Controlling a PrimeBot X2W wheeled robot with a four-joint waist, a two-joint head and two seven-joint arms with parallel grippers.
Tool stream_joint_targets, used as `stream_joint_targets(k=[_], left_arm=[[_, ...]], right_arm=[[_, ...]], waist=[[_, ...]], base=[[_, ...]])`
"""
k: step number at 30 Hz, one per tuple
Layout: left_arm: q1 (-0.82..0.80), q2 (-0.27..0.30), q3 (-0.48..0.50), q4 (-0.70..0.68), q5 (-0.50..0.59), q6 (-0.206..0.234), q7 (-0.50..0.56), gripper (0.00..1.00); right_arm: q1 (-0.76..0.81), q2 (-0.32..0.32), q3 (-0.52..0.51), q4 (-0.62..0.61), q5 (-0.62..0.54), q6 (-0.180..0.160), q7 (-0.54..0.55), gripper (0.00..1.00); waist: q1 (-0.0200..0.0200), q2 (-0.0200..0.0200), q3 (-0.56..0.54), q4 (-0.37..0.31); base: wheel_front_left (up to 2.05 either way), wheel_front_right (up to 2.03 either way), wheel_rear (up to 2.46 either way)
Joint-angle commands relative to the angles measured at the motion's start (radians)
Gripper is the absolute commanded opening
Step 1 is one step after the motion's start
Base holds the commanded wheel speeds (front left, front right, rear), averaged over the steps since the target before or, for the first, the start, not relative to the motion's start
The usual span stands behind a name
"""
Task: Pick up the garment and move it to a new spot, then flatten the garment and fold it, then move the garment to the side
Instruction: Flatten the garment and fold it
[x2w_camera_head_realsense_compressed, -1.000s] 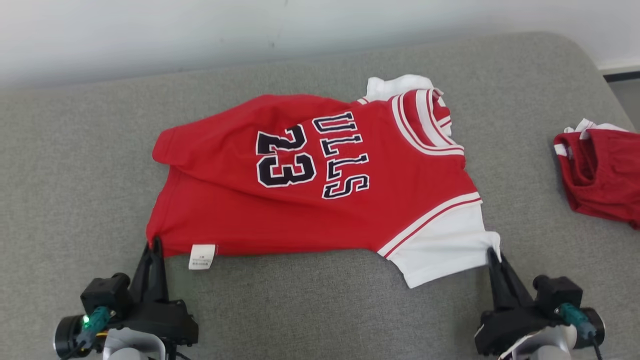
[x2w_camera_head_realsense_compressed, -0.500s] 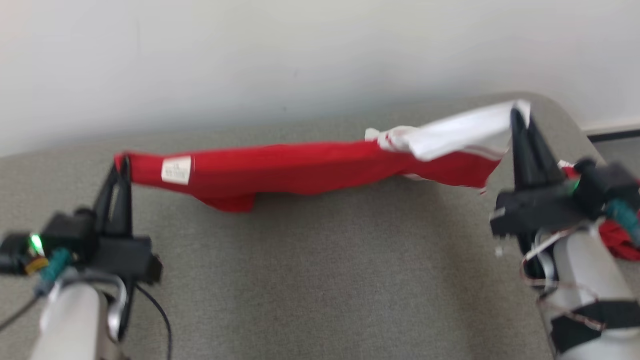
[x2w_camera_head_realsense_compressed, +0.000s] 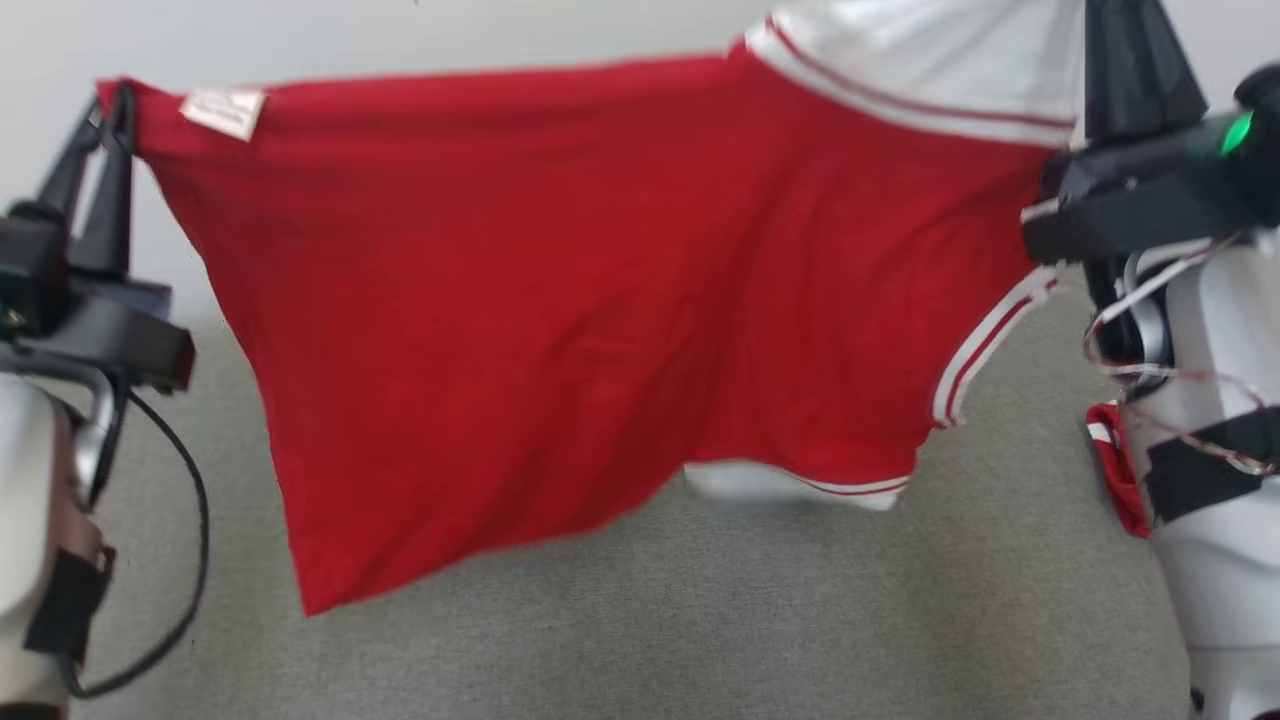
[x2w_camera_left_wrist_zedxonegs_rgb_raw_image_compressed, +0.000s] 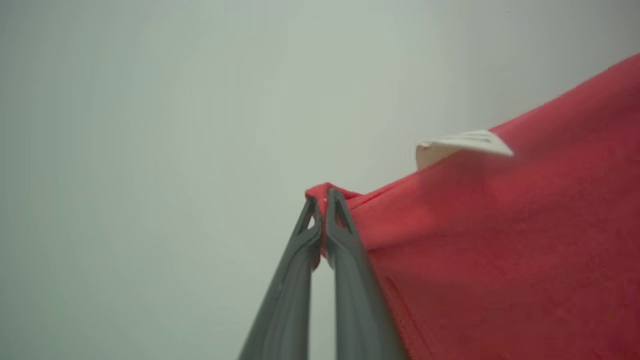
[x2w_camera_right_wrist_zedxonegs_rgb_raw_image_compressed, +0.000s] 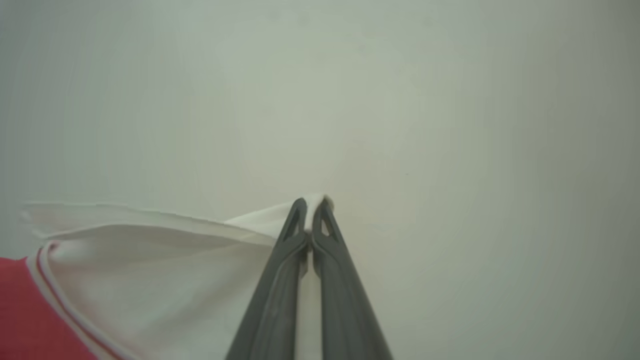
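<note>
- While both arms are up, the red jersey (x2w_camera_head_realsense_compressed: 560, 300) hangs spread out between the two grippers, in front of a pale wall (x2w_camera_head_realsense_compressed: 400, 30) and above the grey upholstered surface (x2w_camera_head_realsense_compressed: 700, 620).
- Left gripper (x2w_camera_left_wrist_zedxonegs_rgb_raw_image_compressed: 322, 200): fingers are pressed together on a red corner of the jersey. The cloth is nipped right at the tips, and a small fold pokes just past them.
- White label (x2w_camera_head_realsense_compressed: 222, 108): it sits on the jersey's top edge, just beside the left gripper.
- Right gripper (x2w_camera_right_wrist_zedxonegs_rgb_raw_image_compressed: 311, 205): fingers are clenched on the edge of the white sleeve (x2w_camera_head_realsense_compressed: 930, 50). White cloth shows at the tips and in the slit between the fingers lower down.
- The top edge runs nearly straight from one gripper to the other, and the red body drapes below it.
- The lowest corner hangs on the left side. The picture is blurred there, so contact with the surface cannot be judged.
- Red and white striped trim (x2w_camera_head_realsense_compressed: 985, 350) borders the jersey's right side.
- A second red garment (x2w_camera_head_realsense_compressed: 1115, 470) lies on the surface beside the right forearm, partly hidden by it.
</note>
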Motion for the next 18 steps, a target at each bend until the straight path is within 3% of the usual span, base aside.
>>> stream_joint_targets(k=[1, 11, 18], left_arm=[[-0.033, 0.017, -0.004, 0.017, 0.004, 0.003, -0.003, 0.00], [-0.127, 0.018, -0.033, 0.120, 0.007, 0.016, 0.000, 0.00], [-0.304, 0.000, -0.062, 0.161, 0.044, 0.039, 0.018, 0.00]], right_arm=[[-0.030, -0.008, 0.007, 0.014, -0.009, 0.000, 0.001, 0.00], [-0.165, -0.040, 0.071, 0.128, -0.039, 0.000, 0.001, 0.00], [-0.373, -0.080, 0.078, 0.159, -0.082, 0.000, 0.001, 0.00]], waist=[[0.0001, 0.0000, -0.005, 0.012], [0.0001, 0.0000, 0.087, 0.038], [0.0001, 0.0000, 0.307, 0.052]], base=[[0.00, 0.00, 0.00], [0.00, 0.00, 0.00], [0.00, 0.00, 0.00]])
